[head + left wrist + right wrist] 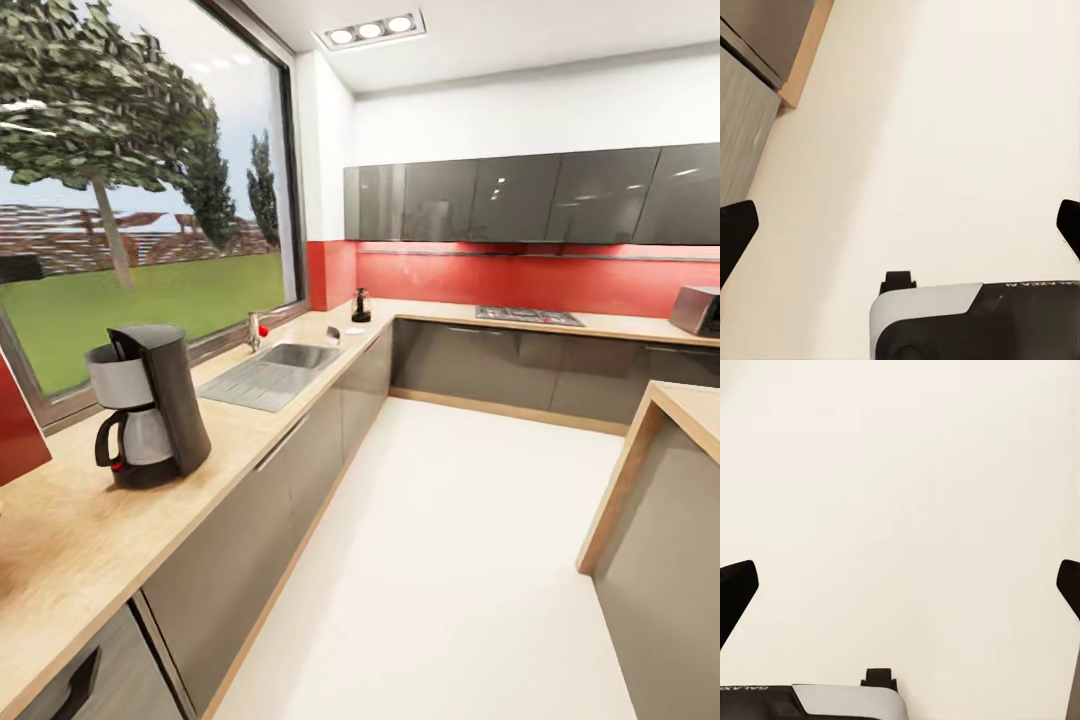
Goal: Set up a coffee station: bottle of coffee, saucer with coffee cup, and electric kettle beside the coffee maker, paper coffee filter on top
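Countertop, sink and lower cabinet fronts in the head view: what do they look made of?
The kitchen countertop looks like light beige wood or wood-look laminate, with faint grain and a matte face. The sink with its ribbed drainer looks like brushed steel, grey with a soft sheen. The cabinet fronts look like glossy grey lacquer or laminate, going by their reflections.

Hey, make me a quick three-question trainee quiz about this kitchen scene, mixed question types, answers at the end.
1. True or false: the coffee maker stands on the countertop.
2. Multiple choice: what lies between the coffee maker and the far corner? A) sink B) hob C) microwave
3. Fill in: both end effectors, left and right, are ____ and hold nothing.

Key: 1 true. 2 A, the sink. 3 open; their fingers sit wide apart over the floor.
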Robot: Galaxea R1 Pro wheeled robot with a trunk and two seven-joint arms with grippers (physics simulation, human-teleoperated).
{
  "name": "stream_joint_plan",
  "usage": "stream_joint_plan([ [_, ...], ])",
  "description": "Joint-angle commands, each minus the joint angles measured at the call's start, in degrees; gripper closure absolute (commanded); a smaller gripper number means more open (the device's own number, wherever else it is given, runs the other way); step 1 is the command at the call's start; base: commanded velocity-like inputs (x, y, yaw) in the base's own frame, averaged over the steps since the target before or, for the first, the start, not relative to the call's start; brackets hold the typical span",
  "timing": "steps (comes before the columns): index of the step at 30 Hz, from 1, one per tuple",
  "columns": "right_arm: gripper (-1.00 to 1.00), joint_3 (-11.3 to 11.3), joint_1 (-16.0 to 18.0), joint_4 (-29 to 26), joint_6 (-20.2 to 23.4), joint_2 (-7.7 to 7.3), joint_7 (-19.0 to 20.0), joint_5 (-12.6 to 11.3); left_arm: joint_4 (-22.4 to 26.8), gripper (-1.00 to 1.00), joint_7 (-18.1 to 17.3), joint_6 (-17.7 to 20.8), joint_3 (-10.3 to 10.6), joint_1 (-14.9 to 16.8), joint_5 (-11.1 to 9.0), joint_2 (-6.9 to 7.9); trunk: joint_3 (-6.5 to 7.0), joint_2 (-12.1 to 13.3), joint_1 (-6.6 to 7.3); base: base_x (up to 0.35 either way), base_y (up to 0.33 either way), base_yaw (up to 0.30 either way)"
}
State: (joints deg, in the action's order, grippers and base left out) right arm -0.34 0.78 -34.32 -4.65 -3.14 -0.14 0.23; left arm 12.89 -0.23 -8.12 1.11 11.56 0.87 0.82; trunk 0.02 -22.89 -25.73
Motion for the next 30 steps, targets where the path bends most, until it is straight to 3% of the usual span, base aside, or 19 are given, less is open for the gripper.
stream_joint_plan([
  [1,-1.00,0.0,0.0,0.0,-0.2,0.01,0.0,0.0,-0.1,-1.00,0.0,-0.2,0.1,0.0,0.1,0.03,-0.02,0.0,-0.05,0.340,-0.090,0.000],
  [23,-1.00,0.1,0.0,0.1,-0.1,0.15,-0.1,0.0,-0.1,-1.00,0.0,-0.2,0.0,0.0,-0.1,0.14,-0.02,0.0,-0.05,0.340,-0.100,0.001],
  [30,-1.00,0.1,0.0,0.1,-0.1,0.16,-0.1,0.0,-0.1,-1.00,0.0,-0.2,0.0,0.0,0.1,0.13,-0.02,0.0,-0.05,0.332,-0.133,0.174],
])
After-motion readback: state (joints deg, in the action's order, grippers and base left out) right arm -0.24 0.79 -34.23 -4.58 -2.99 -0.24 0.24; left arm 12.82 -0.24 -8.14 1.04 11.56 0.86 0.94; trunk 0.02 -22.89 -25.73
